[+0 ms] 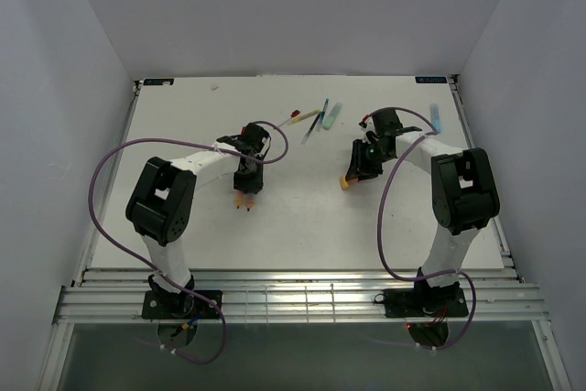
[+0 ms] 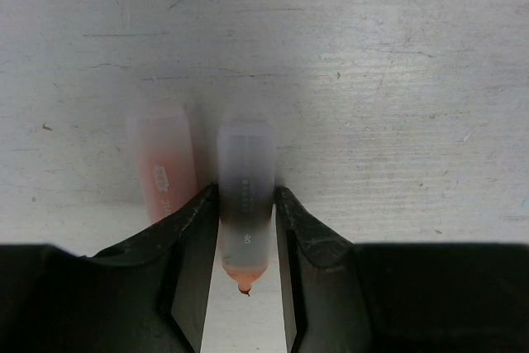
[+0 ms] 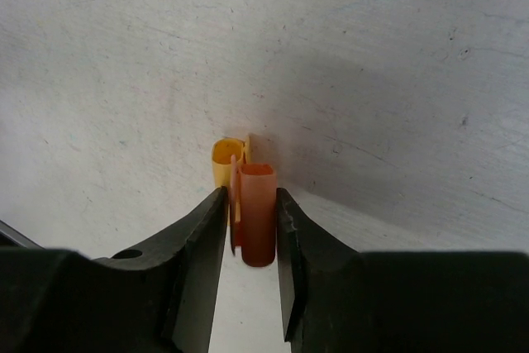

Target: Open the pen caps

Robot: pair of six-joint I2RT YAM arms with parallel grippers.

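Orange stubby plastic cap (image 3: 258, 229) is pinched between the narrow jaws of the right gripper (image 3: 251, 196), well apart from any barrel, so it reads as pulled off. The left gripper (image 2: 246, 192) clamps a thick translucent pen barrel (image 2: 245, 155) with its orange nib bared, likely the anchor for that pull. A blurred orange-tinted barrel (image 2: 161, 171) sits just outside one finger. Thin stick pens (image 1: 316, 118) lie on the far side of the white table (image 1: 302, 235), probably next.

Toward the white table's (image 1: 302, 226) far edge, a thin yellow stick (image 1: 307, 116), thin blue pen (image 1: 317, 121) and pale green pen (image 1: 333, 114) are lying bunched together; a light blue pen (image 1: 434, 117) is lying nearer its right edge.
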